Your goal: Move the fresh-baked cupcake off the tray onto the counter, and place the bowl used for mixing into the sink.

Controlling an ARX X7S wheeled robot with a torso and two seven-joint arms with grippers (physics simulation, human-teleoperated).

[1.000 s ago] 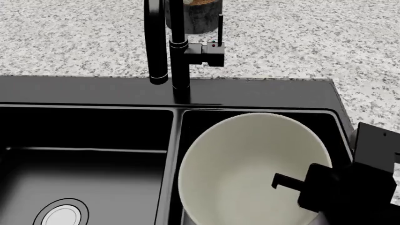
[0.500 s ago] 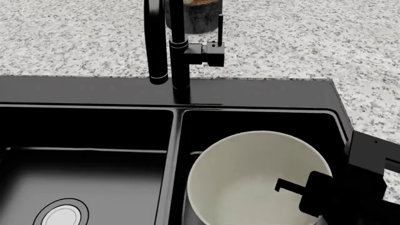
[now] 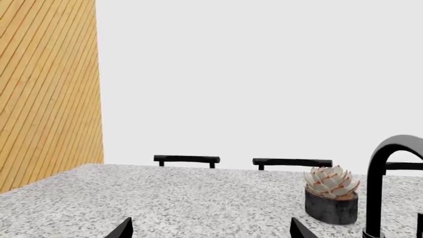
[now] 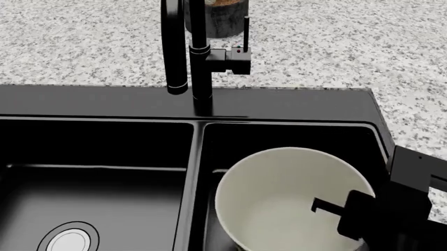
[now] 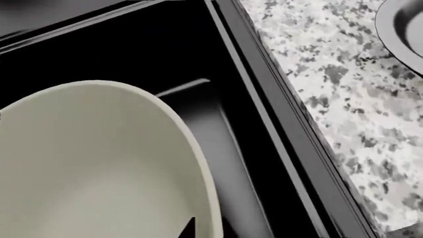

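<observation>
My right gripper [image 4: 335, 209] hangs over the right basin, one black finger [image 4: 325, 205] reaching inside the large pale cream round bowl [image 4: 279, 198] at its near-right rim; whether my jaws are pinched on that rim or standing apart I cannot tell, since only one finger shows clearly. In my right wrist view the bowl [image 5: 92, 163] fills the lower left of the frame, its smooth matte inside facing up, with a dark fingertip [image 5: 190, 227] just at its edge. The bowl sits down within the right basin of the black double-basin sink [image 4: 98, 104], below the level of the sink's top ledge. The left basin holds only its round silver drain [image 4: 68, 240]. Behind the divider rises the tall black faucet [image 4: 199, 57]. Beyond lies the speckled grey, white and black granite counter [image 4: 335, 47], with a small dark grey pot [image 3: 331, 206] holding a pale succulent. My left gripper [image 3: 208, 229] shows two black tips set wide apart, holding nothing.
</observation>
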